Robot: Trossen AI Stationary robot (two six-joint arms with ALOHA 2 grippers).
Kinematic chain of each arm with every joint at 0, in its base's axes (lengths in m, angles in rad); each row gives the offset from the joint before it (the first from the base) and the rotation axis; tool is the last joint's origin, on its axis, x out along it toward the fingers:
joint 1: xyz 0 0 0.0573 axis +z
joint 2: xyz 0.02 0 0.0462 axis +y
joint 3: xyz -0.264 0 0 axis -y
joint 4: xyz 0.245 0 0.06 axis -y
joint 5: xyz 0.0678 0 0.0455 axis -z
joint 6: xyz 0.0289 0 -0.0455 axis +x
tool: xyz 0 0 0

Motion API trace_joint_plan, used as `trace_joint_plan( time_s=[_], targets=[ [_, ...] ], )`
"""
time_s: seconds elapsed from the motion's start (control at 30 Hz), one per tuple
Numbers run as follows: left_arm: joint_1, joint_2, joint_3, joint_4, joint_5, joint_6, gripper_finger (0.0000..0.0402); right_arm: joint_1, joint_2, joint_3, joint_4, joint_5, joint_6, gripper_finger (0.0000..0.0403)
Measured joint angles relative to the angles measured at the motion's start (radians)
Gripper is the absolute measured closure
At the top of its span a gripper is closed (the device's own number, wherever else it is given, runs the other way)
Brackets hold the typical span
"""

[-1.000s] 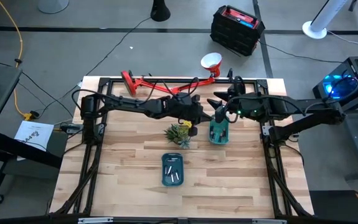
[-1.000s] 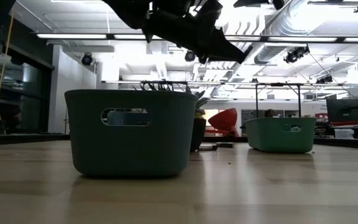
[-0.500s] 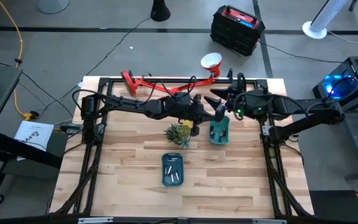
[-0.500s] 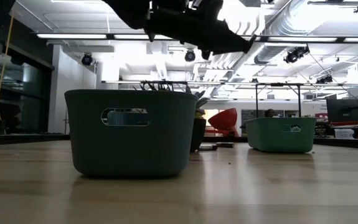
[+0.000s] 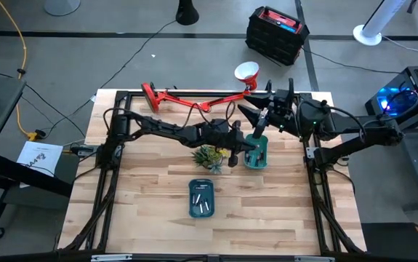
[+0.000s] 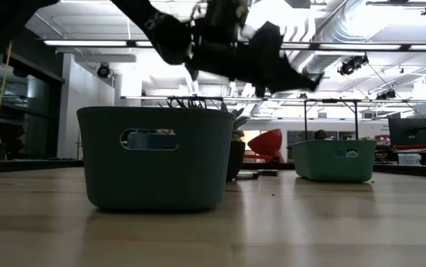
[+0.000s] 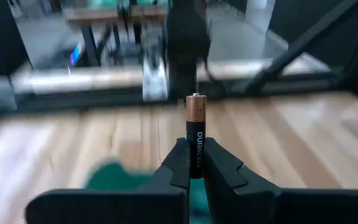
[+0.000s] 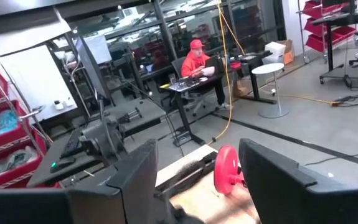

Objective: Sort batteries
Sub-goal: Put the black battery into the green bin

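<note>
Carrying one black-and-copper cylindrical battery [image 7: 195,144] upright between its two dark fingers, our left gripper [image 5: 234,151] hangs above the table's middle, just at the nine o'clock side of the small teal plastic tray [image 5: 257,156] that sits at about one o'clock from the table's centre; the left wrist view shows the jaws pinched on the cell's lower half, copper cap uppermost, with a blur of teal beneath. We judge this to be the delivery step: the cell is lifted and on its way to a bin. A second teal tray [image 5: 202,199] lies near six o'clock with several silvery-grey cells [image 5: 203,191] lying in it, and the green spiky plant-like clump [image 5: 210,155] sits just beside the left gripper. Our right gripper [image 5: 261,124] hovers at twelve o'clock of the small tray, its fingers spread wide and empty in its wrist view. Next we would need to centre the battery over the tray matching its size, lower, then release.
</note>
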Motion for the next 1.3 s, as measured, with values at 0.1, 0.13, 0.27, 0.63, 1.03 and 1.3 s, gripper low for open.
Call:
trace_joint_plan(
  time_s=[0.1,0.13,0.27,0.63,1.03,1.3],
  targets=[
    [0.005,0.040,-0.002,-0.049,0.004,-0.022,0.0372,0.000,0.000,0.000,0.002,0.000,0.004,0.0185],
    [0.006,0.046,-0.004,-0.061,0.003,-0.021,0.0360,0.000,0.000,0.000,0.004,0.000,0.004,0.0185],
    [0.009,0.044,0.000,-0.049,-0.002,-0.020,0.0301,0.000,0.000,0.000,0.008,0.001,0.004,0.0185],
    [0.076,-0.058,0.000,-0.288,-0.044,0.022,0.0186,0.000,-0.001,0.001,-0.134,0.028,0.128,0.0185],
    [0.258,-0.283,-0.098,-0.773,0.237,-0.019,0.0198,-0.202,0.087,-0.005,-0.834,-0.166,0.543,0.0185],
    [0.233,-0.666,-0.279,-0.599,0.243,-0.190,0.0209,-0.441,0.418,-0.014,-0.758,-0.495,0.230,0.0185]
  ],
)
